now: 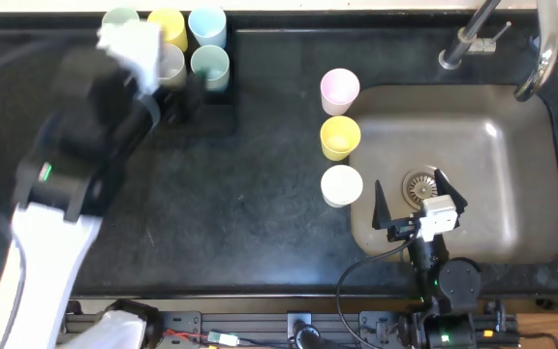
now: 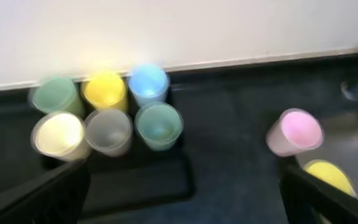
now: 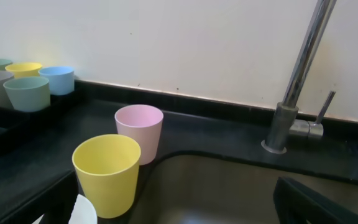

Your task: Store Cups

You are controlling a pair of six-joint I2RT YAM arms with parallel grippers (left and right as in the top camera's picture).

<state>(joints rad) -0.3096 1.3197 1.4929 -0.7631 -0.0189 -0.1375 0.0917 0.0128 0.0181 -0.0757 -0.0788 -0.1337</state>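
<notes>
Six cups stand in two rows on a black tray [image 2: 160, 186] at the counter's back left: green [image 2: 56, 94], yellow [image 2: 105, 89] and blue [image 2: 147, 81] behind, cream [image 2: 57, 134], grey [image 2: 108, 130] and teal [image 2: 158, 124] in front. My left gripper [image 2: 182, 173] hovers above the tray's near part, open with nothing in it. A pink cup [image 1: 339, 87], a yellow cup [image 1: 340, 136] and a white cup [image 1: 341, 184] stand in a line along the sink's left rim. My right gripper [image 1: 417, 199] is open over the sink, right of the white cup.
The steel sink [image 1: 511, 126] takes up the right side, with its drain [image 1: 420, 184] under the right gripper. A faucet [image 1: 473, 34] rises behind it. Dark counter [image 1: 240, 213] lies between the tray and the three cups.
</notes>
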